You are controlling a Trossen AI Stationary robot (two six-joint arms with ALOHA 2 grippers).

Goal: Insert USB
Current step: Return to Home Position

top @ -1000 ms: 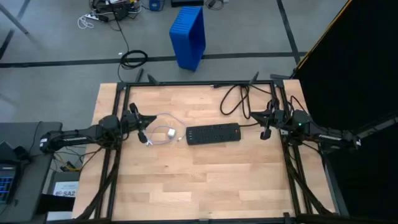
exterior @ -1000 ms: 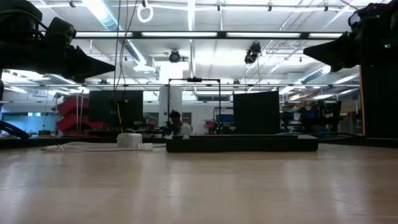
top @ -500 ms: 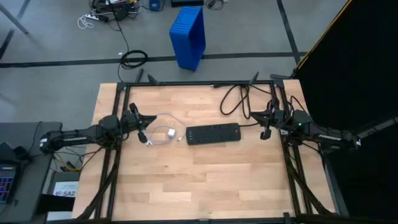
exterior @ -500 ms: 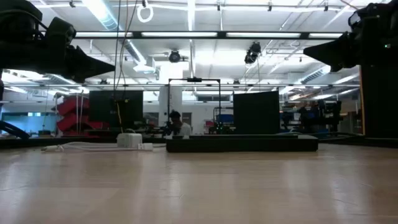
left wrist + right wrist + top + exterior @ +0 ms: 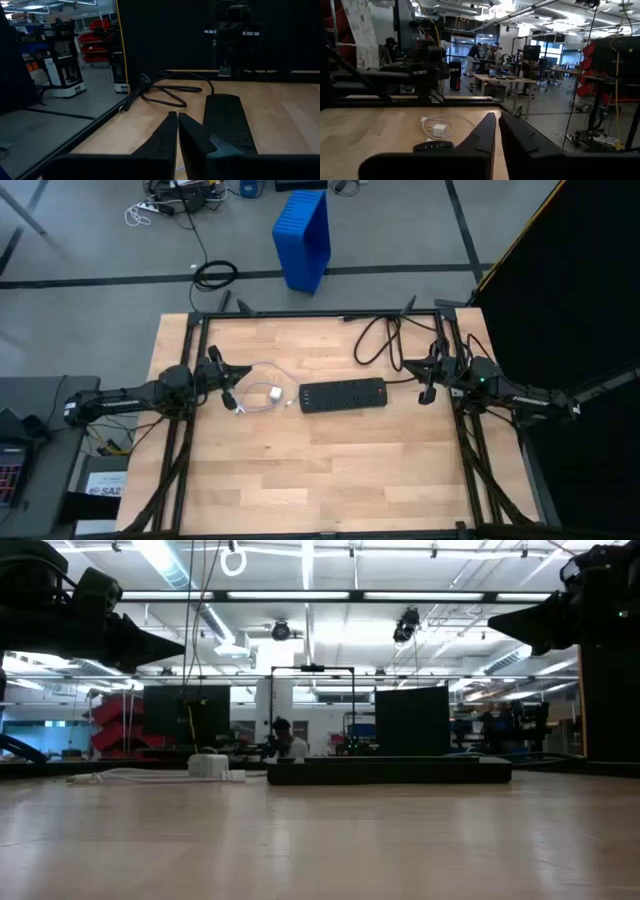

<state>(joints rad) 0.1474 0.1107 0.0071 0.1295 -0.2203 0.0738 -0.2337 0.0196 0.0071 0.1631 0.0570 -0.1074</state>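
USB (image 5: pixel 262 365) lies loose on the bench (image 5: pixel 330 470), at nine o'clock of the power strip (image 5: pixel 343 395). Left end effector (image 5: pixel 229 397) hangs beside it, fingers pressed together; right end effector (image 5: pixel 428 391), likewise pressed together, hangs at the strip's three o'clock.

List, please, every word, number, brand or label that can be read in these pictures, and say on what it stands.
No text can be read with certainty.
White sheet below the table's left edge, high view: dark print, too small to read.
Black power strip: no legible marking.
White charger adapter: no legible marking.
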